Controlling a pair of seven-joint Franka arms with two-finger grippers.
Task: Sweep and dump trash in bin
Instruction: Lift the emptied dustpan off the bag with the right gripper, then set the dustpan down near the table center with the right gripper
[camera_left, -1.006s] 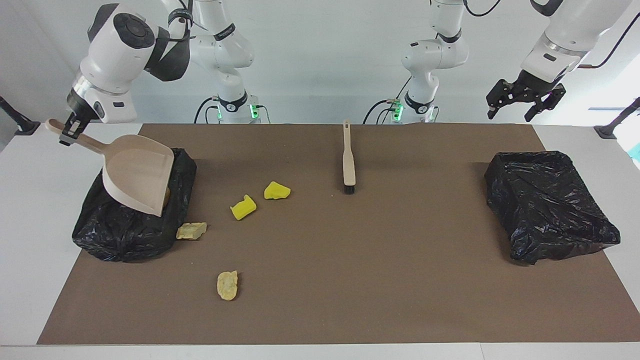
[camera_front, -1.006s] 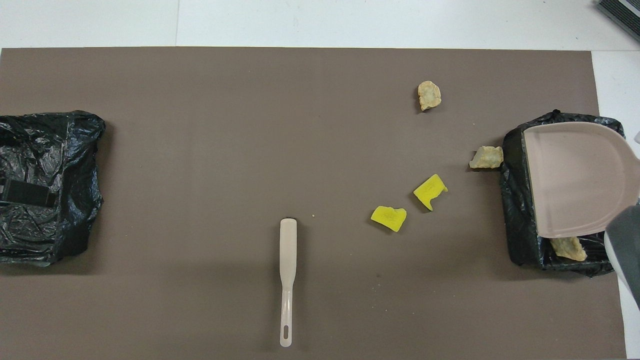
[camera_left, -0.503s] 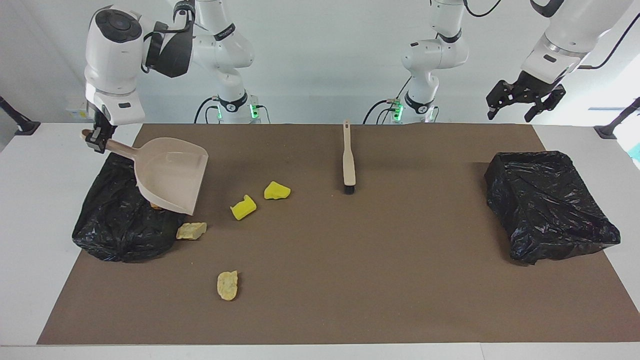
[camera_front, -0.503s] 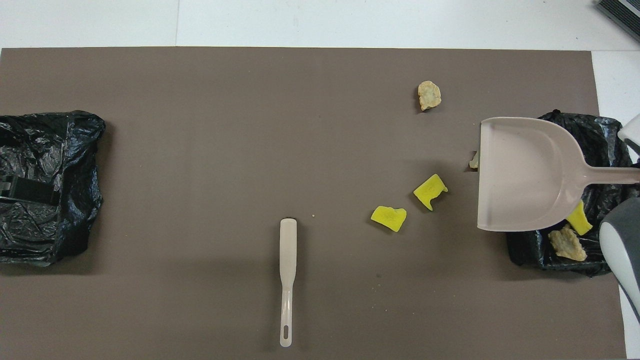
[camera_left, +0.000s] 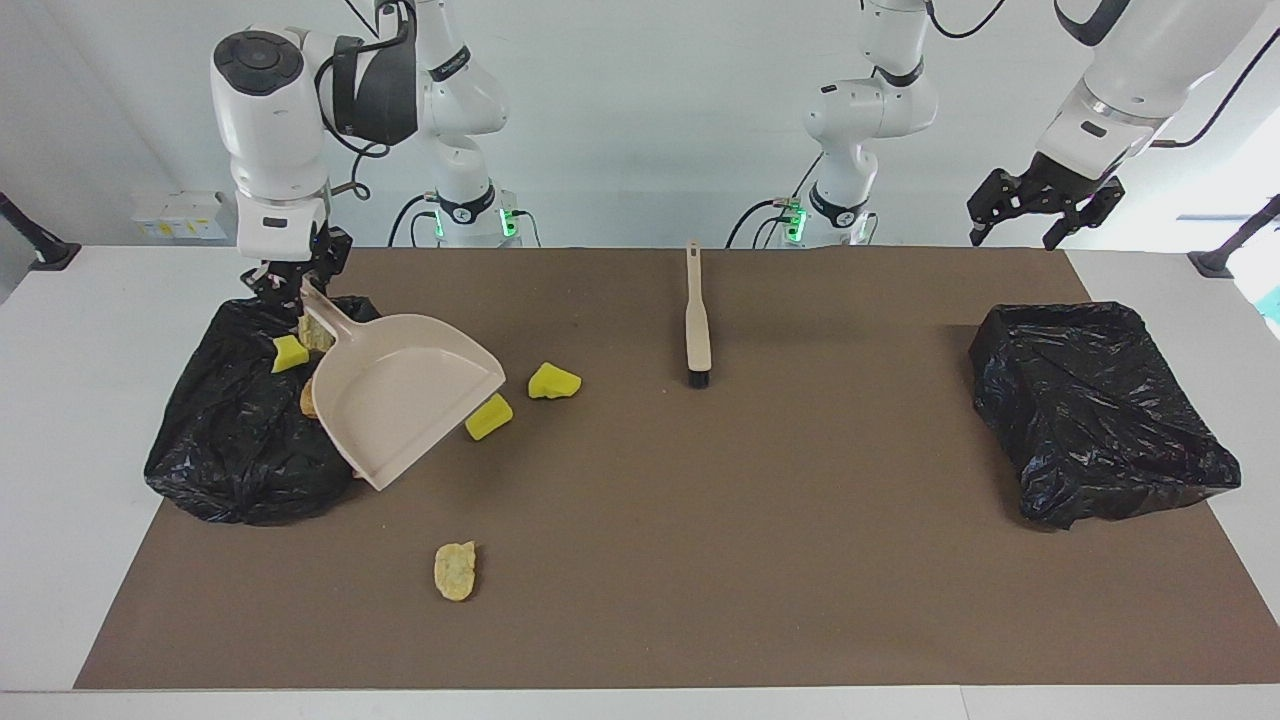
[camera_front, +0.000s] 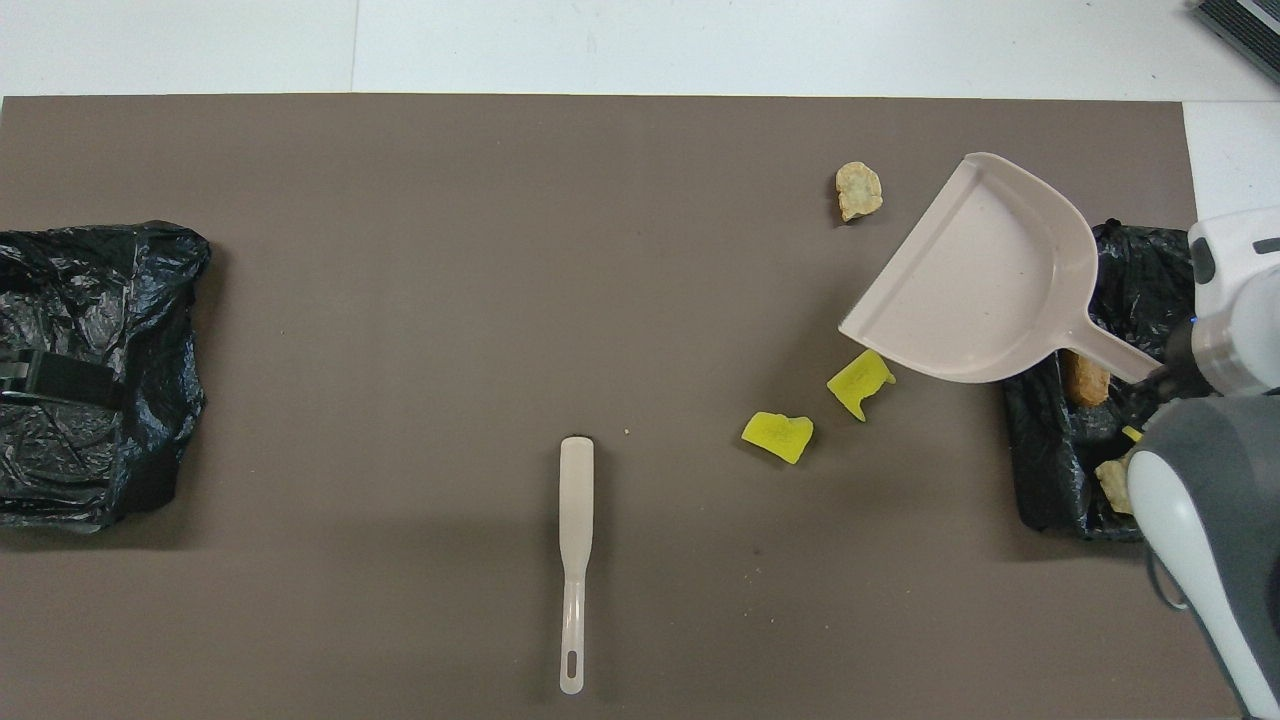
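**Holding the dustpan over the bin's edge**

Gripping the handle of the beige dustpan (camera_left: 405, 405), the right gripper (camera_left: 292, 283) hangs over the black-bagged bin (camera_left: 235, 465) at the right arm's end of the table (camera_left: 60, 420), its fingers clamped together on the handle's tip. The pan is in the air and tilted, its open mouth turned away from the robots and toward the middle of the brown mat (camera_left: 700, 520); in the overhead view it covers the bin's inner edge and part of the mat beside it.

Inside this bin lie pieces of trash: a yellow sponge chunk (camera_left: 289, 354), a tan stone-like piece (camera_front: 1110, 482) and an orange-brown bread-like lump (camera_front: 1083, 377). Still on the mat are two yellow sponge chunks, one (camera_left: 489, 417) just beside the pan's lip and the other (camera_left: 553, 381) near it toward the middle, and a tan lump (camera_left: 455, 570) farther from the robots, well apart from them.

A beige hand brush (camera_left: 697, 320) lies on the mat near the robots' edge, around the middle, bristles pointing away from them, untouched.

The left gripper (camera_left: 1045, 205) waits in the air above the left arm's end of the table, fingers spread apart and holding nothing. A second black-bagged bin (camera_left: 1095, 410) sits at that end.
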